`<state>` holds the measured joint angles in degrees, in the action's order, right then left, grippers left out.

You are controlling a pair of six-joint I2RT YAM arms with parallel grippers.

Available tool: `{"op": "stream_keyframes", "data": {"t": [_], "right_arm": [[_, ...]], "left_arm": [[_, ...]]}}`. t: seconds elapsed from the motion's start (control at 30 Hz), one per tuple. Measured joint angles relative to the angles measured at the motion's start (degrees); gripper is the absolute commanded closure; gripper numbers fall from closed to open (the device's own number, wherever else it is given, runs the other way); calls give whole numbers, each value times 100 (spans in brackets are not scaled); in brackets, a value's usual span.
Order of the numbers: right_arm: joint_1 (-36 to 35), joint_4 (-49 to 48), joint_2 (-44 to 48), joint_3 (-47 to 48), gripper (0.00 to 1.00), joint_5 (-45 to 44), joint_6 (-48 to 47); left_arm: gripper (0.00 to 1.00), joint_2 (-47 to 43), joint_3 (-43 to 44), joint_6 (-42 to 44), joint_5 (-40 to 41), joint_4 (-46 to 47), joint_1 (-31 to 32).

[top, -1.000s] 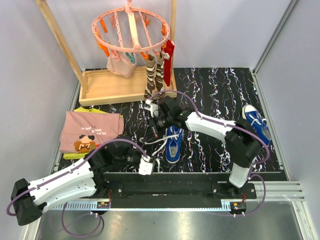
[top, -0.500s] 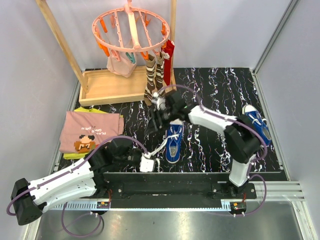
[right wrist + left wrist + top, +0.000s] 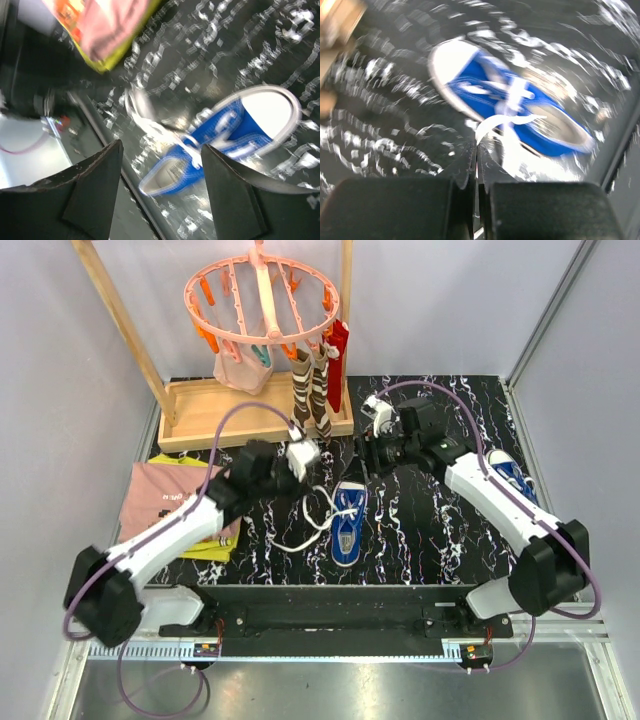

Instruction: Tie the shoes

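A blue shoe (image 3: 347, 525) with a white toe cap lies mid-table, toe pointing away from the arms. Its white lace (image 3: 300, 532) trails loose to the left. My left gripper (image 3: 304, 470) hangs just beyond the shoe's toe on the left. In the blurred left wrist view it (image 3: 476, 147) is shut, and the lace (image 3: 505, 121) runs from its tips to the shoe (image 3: 520, 107). My right gripper (image 3: 366, 452) hovers open above the table behind the shoe. Between its spread fingers (image 3: 160, 165) I see the shoe (image 3: 220, 145) below. A second blue shoe (image 3: 512, 480) lies at the far right.
A wooden rack (image 3: 225, 412) stands at the back left with a pink round peg hanger (image 3: 262, 300). Striped brown socks (image 3: 310, 390) and a red sock (image 3: 337, 350) hang from it. A folded pink shirt (image 3: 180, 502) lies at the left. The metal rail (image 3: 400, 600) runs along the near edge.
My left arm has swung from the near edge up to the shoe's toe, still shut. My right gripper has opened, letting go at the shoe, and pulled back to the right.
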<state>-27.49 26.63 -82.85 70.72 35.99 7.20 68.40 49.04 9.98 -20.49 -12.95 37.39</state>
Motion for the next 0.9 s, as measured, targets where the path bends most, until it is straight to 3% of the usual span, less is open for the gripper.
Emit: {"op": "stream_keyframes", "data": {"t": [0.13,0.3,0.53,0.9], "right_arm": [[44,393,328,-243,33,-116,-603],[-144,691,527,-330,35,-127,-1314],[-1707,723,332,-343,38,-710,-2133],[-3296,-186,-1161,-153,43,-1602,-2747]], "left_arm": [[100,876,404,-1016,63,13,-671],[100,1639,450,-2205,168,-70,-997],[100,2358,529,-3040,223,-219,-1139],[100,2527,535,-3410,251,-247,-1279]]}}
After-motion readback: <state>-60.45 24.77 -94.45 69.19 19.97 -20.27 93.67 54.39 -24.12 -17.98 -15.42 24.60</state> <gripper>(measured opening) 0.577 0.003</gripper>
